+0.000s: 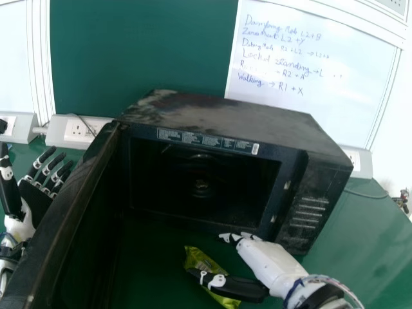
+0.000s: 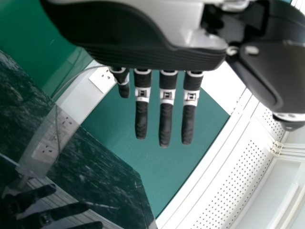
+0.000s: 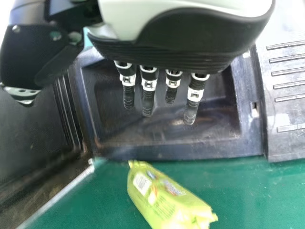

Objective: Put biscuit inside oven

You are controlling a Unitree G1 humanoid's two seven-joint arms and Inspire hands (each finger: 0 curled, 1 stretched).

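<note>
One left robot hand [image 1: 35, 198] is idle at the left, its fingers straight and holding nothing, on the outer side of the oven door [image 1: 74, 212]. That door stands wide open, so the oven [image 1: 225, 119] offers its cavity [image 1: 199, 187] with no hinge work needed. Just in front of it, the biscuit packet [image 1: 201, 261] lies on the tabletop [image 1: 347, 225], slanting from the far left to the near right. To the right is the right robot hand [image 1: 264, 261], released, fingers extended and thumb over the packet; whether that thumb touches it, I cannot tell.

The step in hand looks to be the pick-up. Best to settle low, with thumb and fingers on opposite long sides, near the packet's middle so neither end droops. Close softly: the wrapper may slip, and the biscuits could crack. Then lift enough to clear the lower lip [image 3: 181, 151], and go in straight, keeping knuckles away from the control panel [image 1: 309, 209] side.
</note>
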